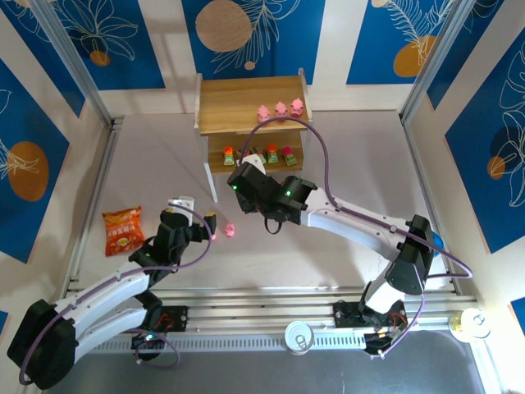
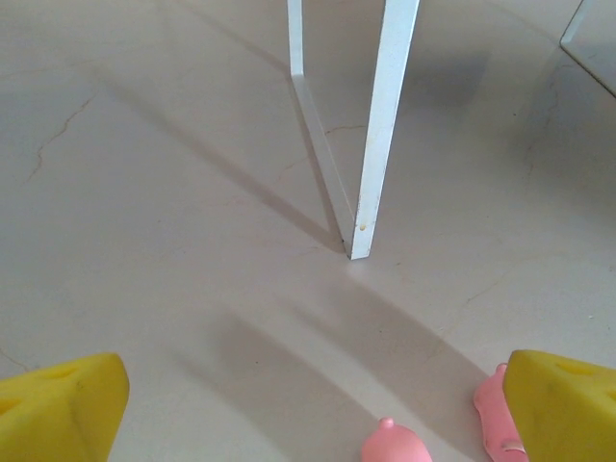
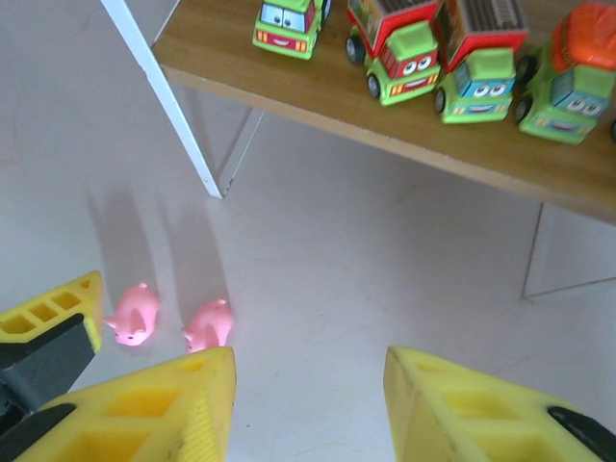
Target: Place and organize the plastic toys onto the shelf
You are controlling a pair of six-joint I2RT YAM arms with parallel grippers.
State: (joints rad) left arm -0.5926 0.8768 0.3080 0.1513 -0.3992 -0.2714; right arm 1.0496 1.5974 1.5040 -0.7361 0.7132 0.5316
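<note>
The shelf (image 1: 238, 103) stands at the back middle of the table. Three pink pigs (image 1: 280, 108) line its top tier. Several green trucks with red and orange tops (image 3: 395, 48) sit in a row on its lower board (image 3: 212, 43). Two more pink pigs (image 3: 210, 324) lie on the table in front of the shelf's left leg (image 2: 385, 125). My left gripper (image 2: 313, 414) is open wide just above them. My right gripper (image 3: 308, 404) is partly open and empty, raised in front of the lower tier (image 1: 243, 171).
An orange snack bag (image 1: 122, 231) lies at the left of the table. A metal rail frame runs along the left side and the near edge. A round tin (image 1: 299, 336) sits on the near rail, and the right arm's cable loops over the shelf's right end.
</note>
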